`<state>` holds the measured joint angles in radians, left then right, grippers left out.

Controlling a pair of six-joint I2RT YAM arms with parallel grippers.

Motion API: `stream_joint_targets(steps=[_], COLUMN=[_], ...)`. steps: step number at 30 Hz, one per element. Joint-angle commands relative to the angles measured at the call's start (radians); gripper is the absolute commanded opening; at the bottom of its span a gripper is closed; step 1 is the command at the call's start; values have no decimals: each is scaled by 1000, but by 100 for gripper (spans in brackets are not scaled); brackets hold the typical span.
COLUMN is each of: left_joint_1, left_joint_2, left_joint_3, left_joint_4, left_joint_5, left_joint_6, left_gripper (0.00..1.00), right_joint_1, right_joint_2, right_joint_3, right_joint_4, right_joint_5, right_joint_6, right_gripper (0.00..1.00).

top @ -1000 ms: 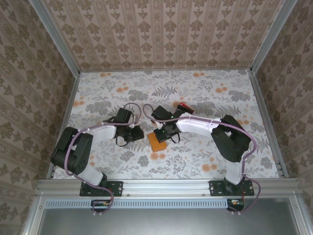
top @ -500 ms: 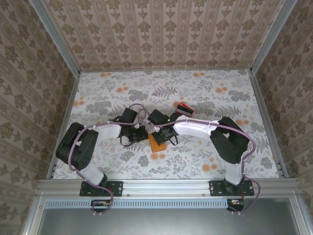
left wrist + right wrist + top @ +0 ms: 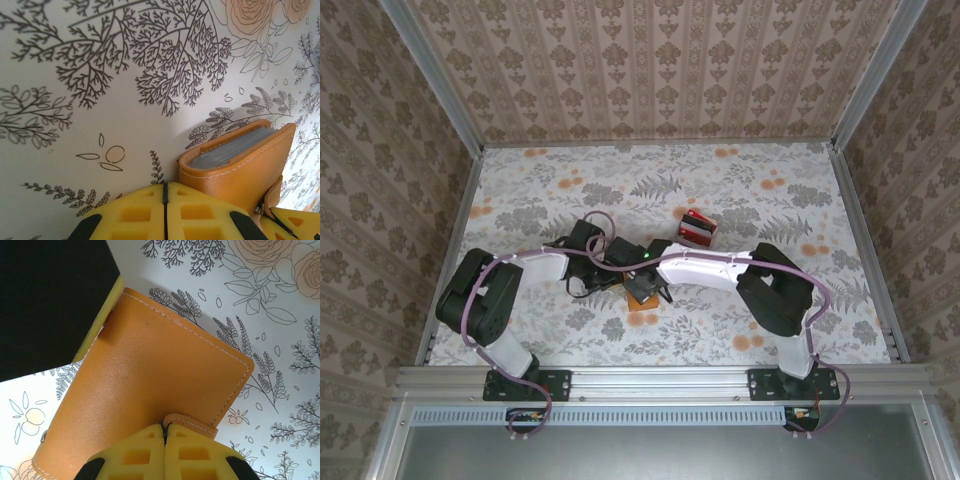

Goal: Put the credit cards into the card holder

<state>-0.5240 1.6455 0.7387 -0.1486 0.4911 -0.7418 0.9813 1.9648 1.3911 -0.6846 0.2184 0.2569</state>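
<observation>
The orange card holder (image 3: 642,297) lies near the middle of the flowered table (image 3: 540,190), a bit toward the near side, and both claws are on it. It is folded shut. The left wrist view shows the card holder (image 3: 240,160) with grey leaves at its open end. The right wrist view shows its flat orange face (image 3: 150,390) with pale stitching and a small strap (image 3: 192,422).

The cards (image 3: 697,228) sit in a small red, black and white pile, farther back and a little to the right. Any print on them is too small to read.

The left claw (image 3: 612,268) has its yellow fingers pressed together (image 3: 165,200), just beside the holder's edge. The right claw (image 3: 646,284) is pressed together too (image 3: 166,440), with its tips at the strap. I cannot tell if it pinches the strap.

There is lots of bare table at the back and on both sides, up to the metal rail (image 3: 450,258).

A second ago the left claw was farther left, and more of the holder showed. The right arm partly hid the cards then.
</observation>
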Motion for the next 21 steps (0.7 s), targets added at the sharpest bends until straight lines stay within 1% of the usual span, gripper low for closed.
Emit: stream_joint_targets(steps=[1, 10, 16, 21], left_joint_1=[-50, -50, -44, 11], left_joint_2=[82, 73, 66, -1], left_joint_3=[-16, -39, -51, -104], left_joint_4=[115, 136, 136, 167], left_joint_5=[16, 10, 9, 14], left_joint_6=[-3, -11, -5, -25], left_gripper=[7, 7, 7, 7], right_joint_1=[62, 76, 74, 73], right_joint_2=[139, 224, 264, 327], right_joint_3=[-3, -5, -15, 5], right_joint_4=[-69, -75, -67, -84], right_joint_5=[-53, -90, -183, -234], right_joint_6=[-31, -18, -18, -22], right_gripper=[0, 0, 0, 0])
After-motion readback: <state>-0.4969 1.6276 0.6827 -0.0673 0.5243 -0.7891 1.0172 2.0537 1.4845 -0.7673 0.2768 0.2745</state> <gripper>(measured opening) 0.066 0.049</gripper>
